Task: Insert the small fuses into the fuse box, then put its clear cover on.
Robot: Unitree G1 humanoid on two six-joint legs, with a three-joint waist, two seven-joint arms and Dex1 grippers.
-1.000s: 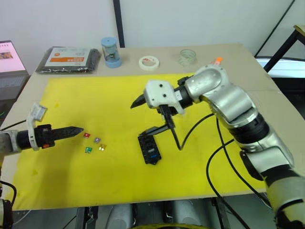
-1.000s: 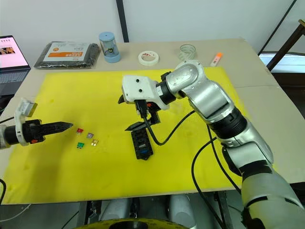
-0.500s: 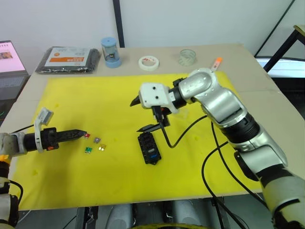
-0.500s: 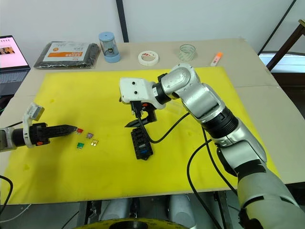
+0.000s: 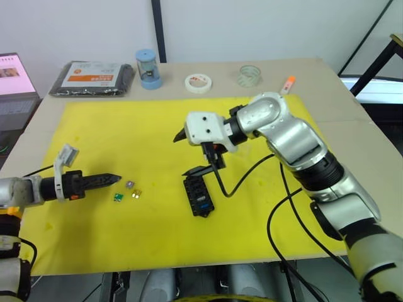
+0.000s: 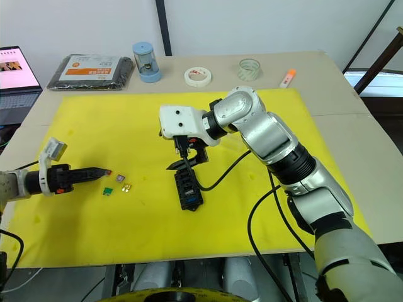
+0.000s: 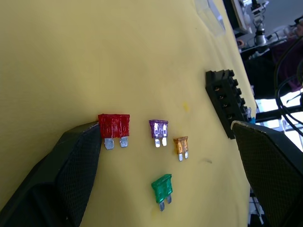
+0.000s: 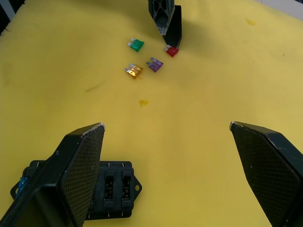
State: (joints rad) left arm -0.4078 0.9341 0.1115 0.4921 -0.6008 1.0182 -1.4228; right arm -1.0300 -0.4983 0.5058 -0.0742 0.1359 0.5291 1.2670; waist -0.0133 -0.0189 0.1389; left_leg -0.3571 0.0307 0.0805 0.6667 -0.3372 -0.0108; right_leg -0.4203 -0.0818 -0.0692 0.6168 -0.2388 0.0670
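Several small fuses lie together on the yellow mat [image 5: 126,126]: red [image 7: 113,126], purple [image 7: 158,128], yellow [image 7: 180,144] and green [image 7: 162,186]. My left gripper [image 5: 116,179] is open and low over the mat, one finger [image 7: 75,170] touching the red fuse. The black fuse box [image 5: 197,196] lies mid-mat with a blue fuse seated at its near end. My right gripper [image 5: 182,154] hangs open just above the box's far end, holding nothing. What looks like the clear cover [image 7: 210,16] shows beyond the box in the left wrist view.
Along the table's back edge stand a black packet with an orange label [image 5: 91,78], a blue cylinder [image 5: 147,68], a white tape roll [image 5: 197,82], a clear tape roll [image 5: 249,75] and an orange marker [image 5: 288,82]. A laptop [image 5: 12,75] sits far left.
My left gripper has slid right until its tip reaches the red fuse. The right gripper drew back slightly and stays above the fuse box.
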